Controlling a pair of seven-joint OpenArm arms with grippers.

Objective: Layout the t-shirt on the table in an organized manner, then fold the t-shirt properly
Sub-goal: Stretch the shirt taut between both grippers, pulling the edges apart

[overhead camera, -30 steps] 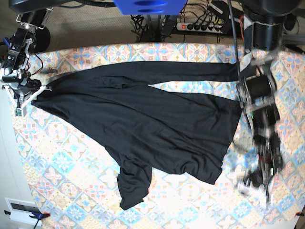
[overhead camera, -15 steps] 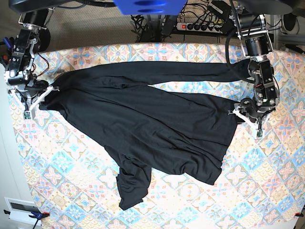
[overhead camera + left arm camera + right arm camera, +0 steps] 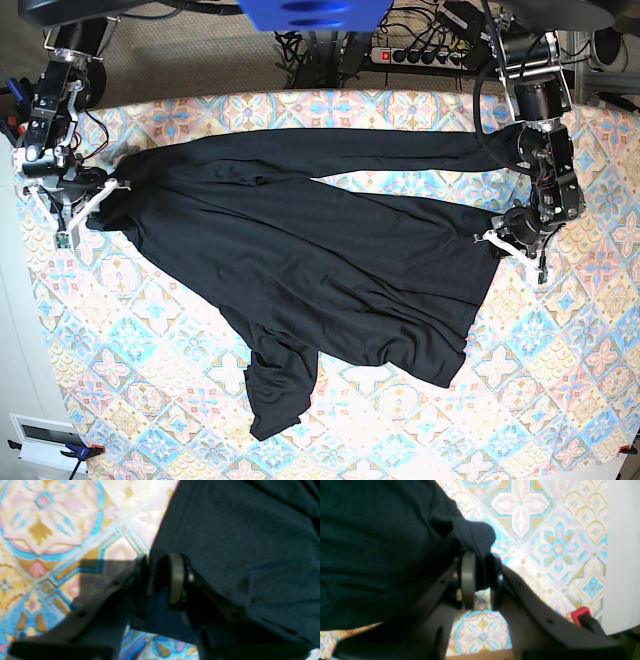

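The t-shirt [image 3: 300, 260] is seen spread across the table [image 3: 560, 400], black against the pastel tiled cloth, with one long sleeve stretched along the far edge and the other sleeve bunched toward the near edge. The body is laid at a slant and is rumpled along its lower hem.

The left gripper [image 3: 510, 243] is placed at the garment's edge on the base view's right side. In the left wrist view the left gripper [image 3: 160, 577] is shown with its jaws drawn close together over the fabric's border; no fold of the t-shirt [image 3: 237, 542] is pinched between them yet (the picture is blurred, but the cloth seen in the narrow gap lies below them). Its shadow is cast on the table [image 3: 50, 530] beside the cloth.

The right gripper [image 3: 85, 205] is set at the opposite end of the garment. In the right wrist view the right gripper [image 3: 480, 580] is clenched on a bunched nub of the t-shirt [image 3: 382, 542], which is squeezed between the two pads and bulges above them. The table [image 3: 557, 547] is seen just beside it, with a red clamp [image 3: 581, 613] at its edge.
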